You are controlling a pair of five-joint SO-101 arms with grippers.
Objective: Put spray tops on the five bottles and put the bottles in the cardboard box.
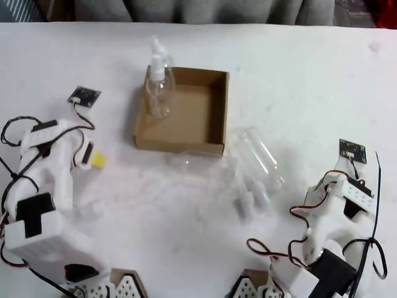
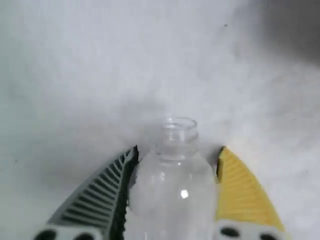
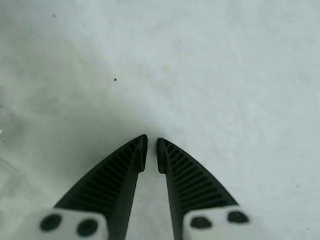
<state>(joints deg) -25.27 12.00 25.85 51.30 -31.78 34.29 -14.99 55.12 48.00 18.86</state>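
Clear uncapped bottle sits clamped between the left jaws, the right jaws together.

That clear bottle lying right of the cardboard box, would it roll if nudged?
Probably yes: the clear bottle lies on its round side on the flat table, so a sideways nudge should roll it. It looks empty and thin-walled, so likely light and easily sent skidding.
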